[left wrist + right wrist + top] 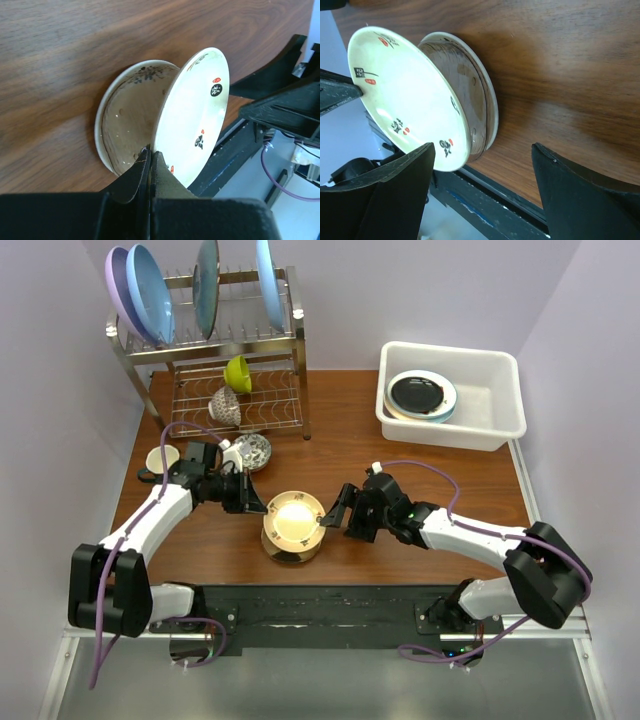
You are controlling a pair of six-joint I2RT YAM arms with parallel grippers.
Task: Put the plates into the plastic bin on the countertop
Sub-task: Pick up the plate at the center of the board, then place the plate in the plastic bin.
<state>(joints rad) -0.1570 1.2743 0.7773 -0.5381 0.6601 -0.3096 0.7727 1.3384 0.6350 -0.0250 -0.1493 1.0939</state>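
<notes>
The step in hand looks like a hand-over. The white plate with red spots (pixel 192 117) is raised at a tilt off the gold-tan plate (pixel 125 120), so that the other arm can take it to the plastic bin (pixel 495 400) at the far right of the table (pixel 75 45). To do it well, the right fingers (pixel 395 195) should straddle the plate's free rim, one finger over its face and one under it. They should close squarely before the left fingers (pixel 131 181) let go; too early a release would likely drop the plate onto the one below. The left fingers are clamped tight on the rim nearest their arm. Whether the opposite rim rests on the gold-tan plate, which lies flat on the table, I cannot tell. The right fingers stand wide and hold nothing. The spotted plate's free rim sits just beside the tip of one of them, not yet between the pair, and whether it touches that tip is unclear. The bin, well apart, already holds a black plate (pixel 418 392) on top of another.
</notes>
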